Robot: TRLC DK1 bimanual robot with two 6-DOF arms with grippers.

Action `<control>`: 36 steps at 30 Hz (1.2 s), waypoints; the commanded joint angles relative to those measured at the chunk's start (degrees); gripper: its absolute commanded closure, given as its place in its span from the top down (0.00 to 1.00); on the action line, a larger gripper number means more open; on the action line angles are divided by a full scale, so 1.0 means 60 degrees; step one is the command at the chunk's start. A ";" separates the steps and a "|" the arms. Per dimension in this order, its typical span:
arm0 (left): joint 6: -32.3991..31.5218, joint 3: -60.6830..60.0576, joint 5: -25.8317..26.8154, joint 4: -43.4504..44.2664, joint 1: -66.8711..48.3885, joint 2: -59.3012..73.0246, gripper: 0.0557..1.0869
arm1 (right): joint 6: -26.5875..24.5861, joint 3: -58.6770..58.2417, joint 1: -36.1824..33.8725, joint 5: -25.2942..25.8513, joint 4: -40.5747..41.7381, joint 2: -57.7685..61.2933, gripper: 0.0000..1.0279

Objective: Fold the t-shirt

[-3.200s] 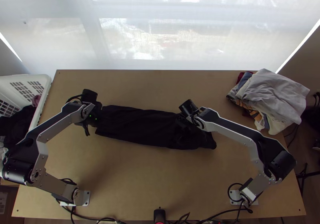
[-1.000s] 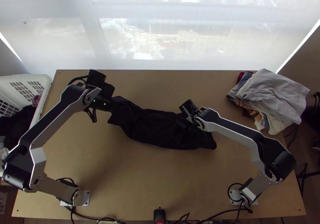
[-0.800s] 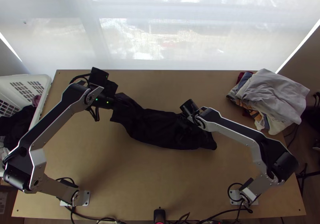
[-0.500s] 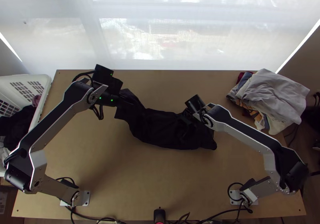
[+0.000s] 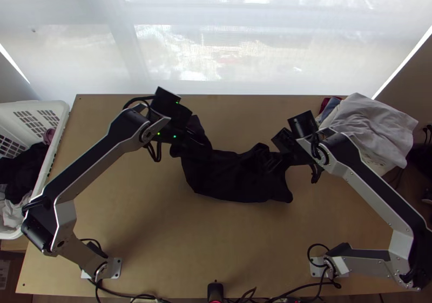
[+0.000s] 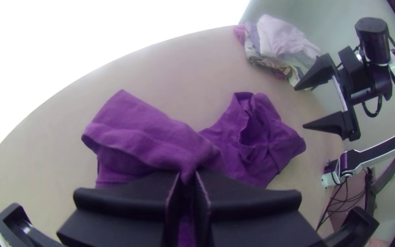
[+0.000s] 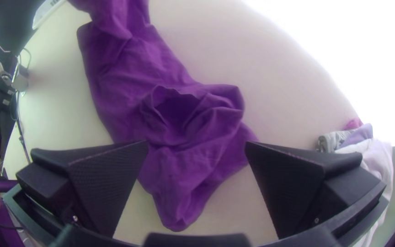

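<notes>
- Black cloth, the t-shirt [image 5: 232, 181], sits bunched and twisted near the middle of the wooden surface [image 5: 140, 216], between the two arms.
- The left gripper [image 5: 201, 142] is closed on the t-shirt, a gathered fold pinched between its fingers [image 6: 248, 192]; on both sides of that pinch the cloth spreads out in loose creases.
- The right gripper [image 5: 274, 155] is wide open and has hold of nothing. In its wrist view the rumpled end of the t-shirt appears between the parted fingers [image 7: 101, 183], with a loose, open-mouthed fold [image 7: 174, 107] in the cloth.
- A stack of clothes [image 5: 370, 122], pale grey piece on top, sits at the surface's far right corner, partly over the edge.
- A white plastic laundry basket [image 5: 61, 133] stands beside the surface's left edge, dark clothing [image 5: 24, 170] inside.
</notes>
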 commanded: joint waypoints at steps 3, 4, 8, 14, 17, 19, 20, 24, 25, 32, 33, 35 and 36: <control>-0.0030 0.1583 0.0005 0.0099 -0.1462 0.1394 0.03 | -0.0119 0.0054 -0.1501 0.0011 -0.0461 -0.0988 0.96; -0.0030 0.1788 0.0005 0.0113 -0.1594 0.1570 0.03 | -0.0119 0.0025 -0.1604 0.0011 -0.0490 -0.1062 0.96; -0.0044 0.2609 0.0019 0.0113 -0.2063 0.2185 0.03 | -0.0105 -0.0137 -0.1882 0.0011 -0.0578 -0.1267 0.96; -0.0074 0.3400 0.0049 0.0099 -0.2781 0.2815 0.03 | -0.0075 -0.0400 -0.2146 0.0011 -0.0607 -0.1472 0.96; -0.0044 0.3429 0.0063 0.0113 -0.3030 0.3079 0.03 | -0.0075 -0.0400 -0.2233 0.0026 -0.0651 -0.1530 0.96; -0.0044 0.3429 0.0078 0.0099 -0.3132 0.3255 0.03 | -0.0090 -0.0400 -0.2307 0.0026 -0.0666 -0.1589 0.96; -0.0044 0.3429 0.0078 0.0099 -0.3191 0.3298 0.03 | -0.0105 -0.0400 -0.2321 0.0040 -0.0681 -0.1618 0.96; -0.0132 0.3678 0.0078 0.0172 -0.3440 0.3504 0.03 | -0.0105 -0.0561 -0.2351 0.0040 -0.0695 -0.1735 0.96; -0.0191 0.3810 0.0078 0.0172 -0.3498 0.3577 0.03 | -0.0105 -0.0605 -0.2336 0.0040 -0.0695 -0.1750 0.96; -0.0220 0.4484 0.0078 0.0172 -0.3689 0.4133 0.03 | -0.0105 -0.0708 -0.2292 0.0026 -0.0695 -0.1867 0.96; -0.0220 0.4542 0.0078 0.0172 -0.3718 0.4192 0.03 | -0.0105 -0.0737 -0.2292 0.0026 -0.0695 -0.1897 0.96; -0.0220 0.4645 0.0078 0.0172 -0.3806 0.4339 0.03 | -0.0119 -0.0796 -0.2292 0.0026 -0.0695 -0.1955 0.96; -0.0220 0.4659 0.0078 0.0172 -0.3865 0.4426 0.03 | -0.0119 -0.0825 -0.2292 0.0026 -0.0695 -0.1955 0.96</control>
